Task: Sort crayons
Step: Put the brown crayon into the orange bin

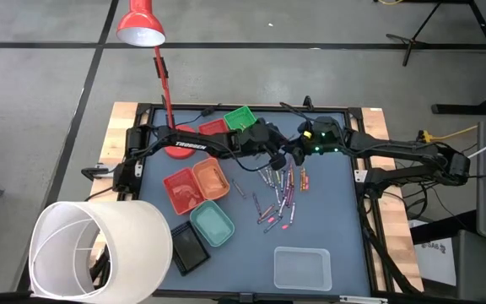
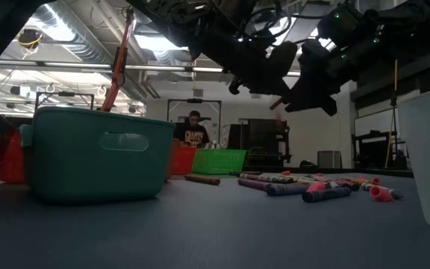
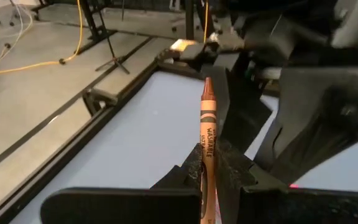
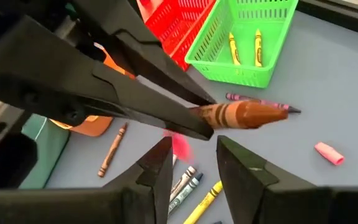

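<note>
My left hand (image 3: 207,180) was clamped on a brown crayon (image 3: 207,127), held up off the table (image 1: 327,228) above the loose crayons (image 1: 278,196), fingers shut on the crayon's lower end. The crayon's long axis ran straight out ahead of the hand, tip pointing away toward my right arm.

My right hand (image 4: 194,165) was close by, fingers apart, nothing between them. In the right wrist view the brown crayon (image 4: 244,114) lay crosswise just beyond those open fingertips, its pointed end sticking out free of the left fingers. Both hands met over the middle of the table, near its far side, in the high view.

Looked like a handover or regrip: the free tip was the part my right hand could take, and it sat just past the fingers, not yet between them. Crayon axis ran across the right hand's gap, so the right hand had to turn before it could grip.

Green tray (image 4: 244,40) with two yellow crayons (image 4: 245,48) lay beyond, red tray (image 4: 179,22) just beside it. Remaining crayons were scattered on the table below both hands, unsorted.
</note>
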Robot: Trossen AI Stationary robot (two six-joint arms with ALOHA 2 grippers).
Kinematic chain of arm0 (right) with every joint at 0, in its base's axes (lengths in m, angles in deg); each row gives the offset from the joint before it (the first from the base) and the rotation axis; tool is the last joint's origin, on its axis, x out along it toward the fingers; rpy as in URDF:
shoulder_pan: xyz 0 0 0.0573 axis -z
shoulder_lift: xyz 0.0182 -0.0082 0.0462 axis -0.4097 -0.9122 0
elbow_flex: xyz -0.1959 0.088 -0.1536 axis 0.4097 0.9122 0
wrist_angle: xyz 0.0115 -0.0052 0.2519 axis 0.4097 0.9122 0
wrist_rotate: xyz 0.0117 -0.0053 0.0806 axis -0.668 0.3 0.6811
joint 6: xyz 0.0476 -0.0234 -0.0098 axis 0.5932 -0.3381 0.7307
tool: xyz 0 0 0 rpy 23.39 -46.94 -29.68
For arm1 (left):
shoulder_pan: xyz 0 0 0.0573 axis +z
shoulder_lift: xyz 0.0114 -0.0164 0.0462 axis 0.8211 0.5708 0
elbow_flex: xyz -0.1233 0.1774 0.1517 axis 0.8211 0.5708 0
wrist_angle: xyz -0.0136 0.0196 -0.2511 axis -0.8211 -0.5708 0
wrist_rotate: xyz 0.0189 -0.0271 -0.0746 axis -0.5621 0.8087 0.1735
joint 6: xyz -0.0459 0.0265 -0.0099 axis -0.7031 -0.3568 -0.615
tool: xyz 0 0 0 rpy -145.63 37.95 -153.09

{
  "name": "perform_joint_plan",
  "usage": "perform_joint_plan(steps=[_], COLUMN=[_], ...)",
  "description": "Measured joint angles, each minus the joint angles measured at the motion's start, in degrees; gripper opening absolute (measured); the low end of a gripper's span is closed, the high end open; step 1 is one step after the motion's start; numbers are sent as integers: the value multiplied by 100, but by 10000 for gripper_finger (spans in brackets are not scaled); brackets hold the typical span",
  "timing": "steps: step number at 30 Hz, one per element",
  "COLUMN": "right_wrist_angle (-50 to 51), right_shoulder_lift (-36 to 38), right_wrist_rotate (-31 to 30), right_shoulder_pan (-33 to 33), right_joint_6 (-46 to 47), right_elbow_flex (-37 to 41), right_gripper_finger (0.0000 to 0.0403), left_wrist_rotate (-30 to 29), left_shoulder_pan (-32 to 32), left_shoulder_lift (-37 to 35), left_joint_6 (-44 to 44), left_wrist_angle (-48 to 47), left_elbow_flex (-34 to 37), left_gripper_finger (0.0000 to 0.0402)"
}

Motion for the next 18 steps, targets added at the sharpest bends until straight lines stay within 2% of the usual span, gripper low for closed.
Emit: perform_joint_plan(steps=[8, 15, 18], right_wrist_angle=[-171, 578, 989], right_shoulder_lift=[0, 0, 0], right_wrist_rotate=[1, 191, 192], right_shoulder_pan=[0, 0, 0], right_joint_6=[-1, -8, -31], right_elbow_flex=[0, 0, 0], right_gripper_finger=[124, 124, 124], left_wrist_rotate=[55, 7, 11], left_shoulder_pan=[0, 40, 50], left_shoulder_lift=[0, -42, -134], left_joint_6=[27, 351, 369], left_wrist_angle=[105, -120, -533], left_elbow_flex=[-2, -2, -2], left_gripper_finger=[5, 5, 5])
